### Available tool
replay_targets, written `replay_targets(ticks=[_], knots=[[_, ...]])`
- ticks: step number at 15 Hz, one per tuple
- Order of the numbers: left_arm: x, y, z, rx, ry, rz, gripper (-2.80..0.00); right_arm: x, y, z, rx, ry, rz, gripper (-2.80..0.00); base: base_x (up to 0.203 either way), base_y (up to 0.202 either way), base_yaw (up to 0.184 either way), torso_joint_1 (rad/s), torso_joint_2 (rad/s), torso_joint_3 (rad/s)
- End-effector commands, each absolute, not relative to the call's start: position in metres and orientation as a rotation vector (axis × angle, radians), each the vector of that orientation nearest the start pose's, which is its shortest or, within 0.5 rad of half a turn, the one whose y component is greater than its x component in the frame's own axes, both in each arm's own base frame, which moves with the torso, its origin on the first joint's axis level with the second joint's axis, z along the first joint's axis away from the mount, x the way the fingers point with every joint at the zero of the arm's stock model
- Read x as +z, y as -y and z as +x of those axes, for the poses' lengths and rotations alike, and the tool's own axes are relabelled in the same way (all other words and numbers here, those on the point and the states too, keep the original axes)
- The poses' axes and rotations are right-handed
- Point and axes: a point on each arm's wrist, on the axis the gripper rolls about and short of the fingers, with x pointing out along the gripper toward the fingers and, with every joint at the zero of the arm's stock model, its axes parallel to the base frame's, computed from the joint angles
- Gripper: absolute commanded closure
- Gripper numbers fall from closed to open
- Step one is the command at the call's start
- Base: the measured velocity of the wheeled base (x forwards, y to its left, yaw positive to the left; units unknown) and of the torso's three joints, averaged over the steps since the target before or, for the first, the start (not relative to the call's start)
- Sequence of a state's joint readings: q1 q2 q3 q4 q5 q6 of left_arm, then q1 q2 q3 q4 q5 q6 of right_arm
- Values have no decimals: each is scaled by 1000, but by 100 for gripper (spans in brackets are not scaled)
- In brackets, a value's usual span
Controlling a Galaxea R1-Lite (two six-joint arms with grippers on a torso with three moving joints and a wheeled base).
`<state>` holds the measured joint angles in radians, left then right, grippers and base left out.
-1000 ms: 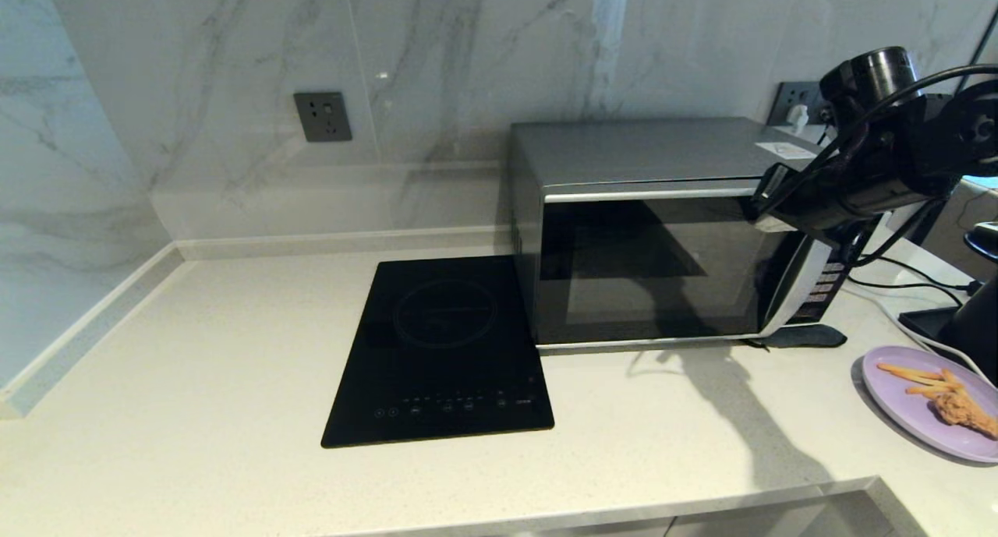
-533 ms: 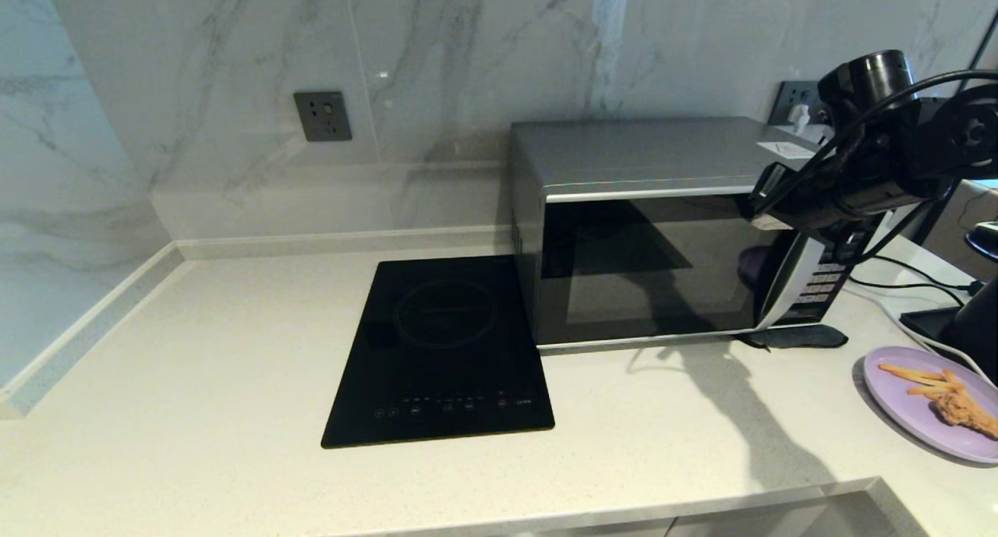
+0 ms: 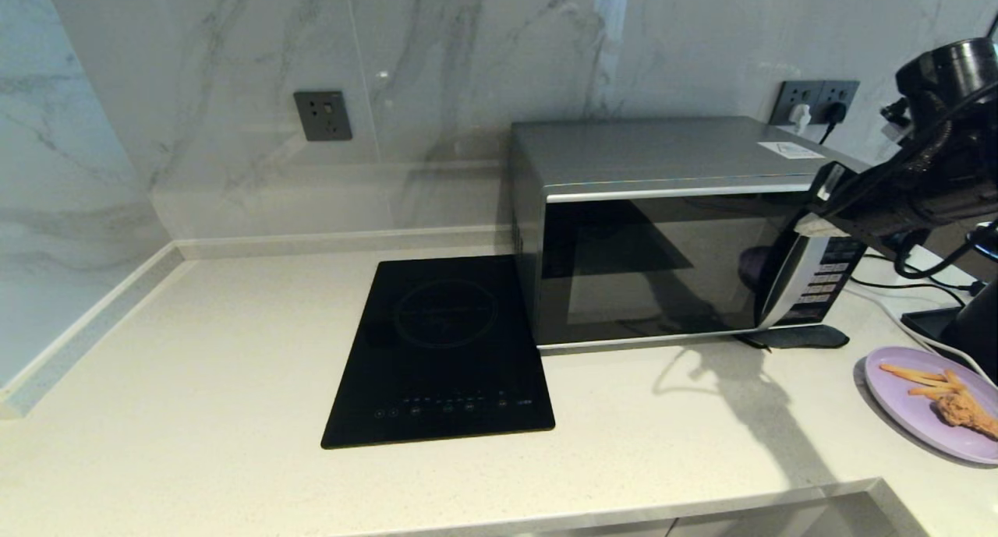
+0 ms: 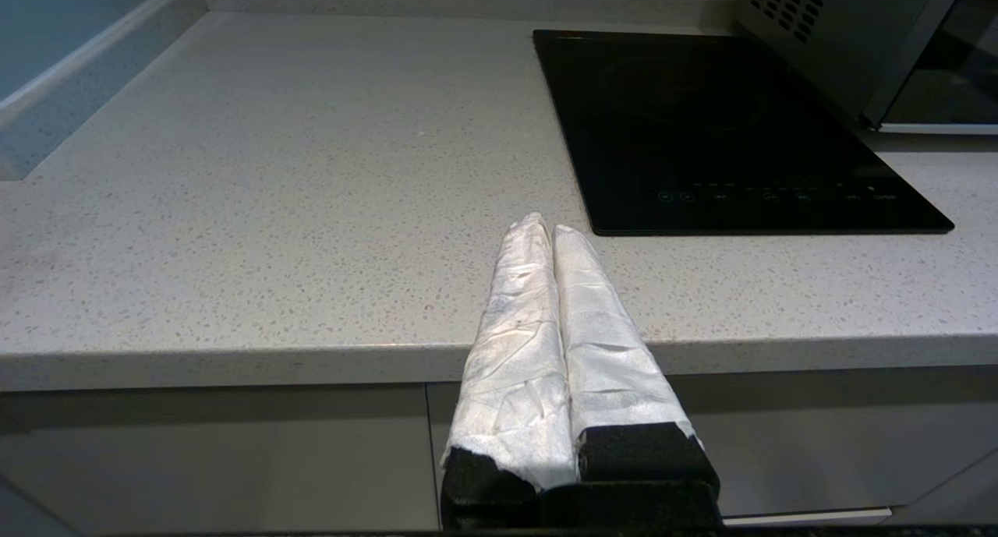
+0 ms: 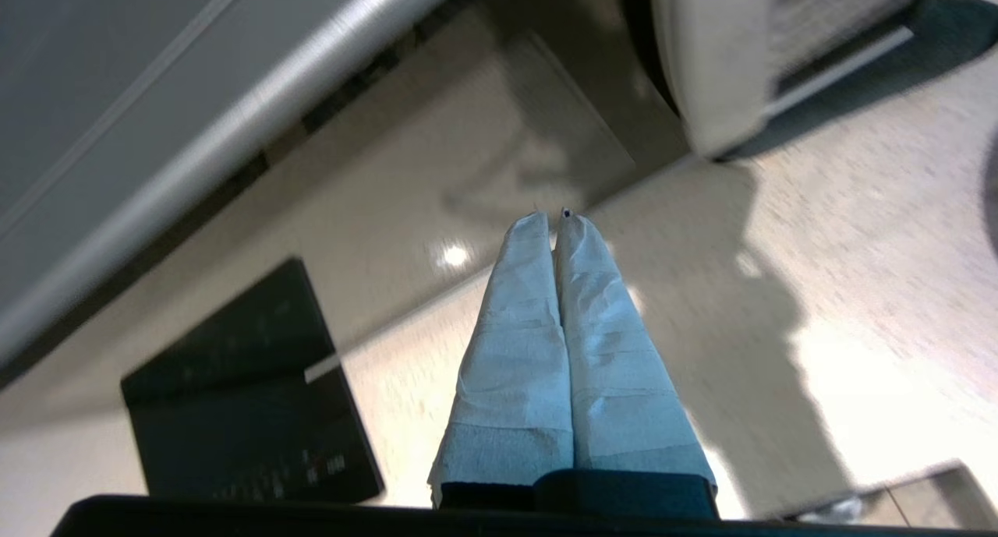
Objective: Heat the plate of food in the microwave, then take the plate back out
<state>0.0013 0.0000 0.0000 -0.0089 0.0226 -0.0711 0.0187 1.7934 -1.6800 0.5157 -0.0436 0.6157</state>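
The silver-grey microwave (image 3: 647, 155) stands at the back right of the counter; its dark glass door looks shut or nearly shut. Its curved handle (image 3: 783, 280) sits beside the button panel (image 3: 830, 276). My right gripper (image 3: 812, 227) is shut and empty, its white-wrapped fingers hanging in the air in front of the door's upper right corner, just above the handle (image 5: 709, 61). The lilac plate of food (image 3: 928, 412), with fries and a brown fried piece, rests on the counter at the far right. My left gripper (image 4: 546, 225) is shut and parked at the counter's front edge.
A flat black cooktop (image 3: 444, 350) is set into the counter left of the microwave. Cables and a wall socket (image 3: 815, 100) lie behind and to the right of it. A dark pad (image 3: 803, 337) sits under the microwave's front right corner.
My right arm has swung right and slightly back from the door's top right corner. The door's handle side has shifted a little left, and more of the button panel shows.
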Motion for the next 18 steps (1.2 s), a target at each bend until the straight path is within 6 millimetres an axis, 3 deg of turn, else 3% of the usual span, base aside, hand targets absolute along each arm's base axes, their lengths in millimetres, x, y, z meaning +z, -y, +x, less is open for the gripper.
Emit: replay_targets(ticks=[1, 6, 9, 13, 18], knots=[[76, 0, -23, 24, 9, -72, 0, 305, 11, 287, -183, -571, 592, 0, 0, 0, 0, 0, 0, 0], [76, 0, -23, 24, 9, -72, 0, 294, 29, 221, -176, -605, 603, 0, 0, 0, 0, 0, 0, 0], [76, 0, -23, 24, 9, -72, 0, 275, 34, 185, -221, -635, 603, 0, 0, 0, 0, 0, 0, 0], [76, -1, -23, 25, 9, -72, 0, 257, 23, 121, -201, -612, 573, 0, 0, 0, 0, 0, 0, 0], [76, 0, -23, 24, 9, -72, 0, 253, 6, 49, -138, -533, 516, 0, 0, 0, 0, 0, 0, 0]])
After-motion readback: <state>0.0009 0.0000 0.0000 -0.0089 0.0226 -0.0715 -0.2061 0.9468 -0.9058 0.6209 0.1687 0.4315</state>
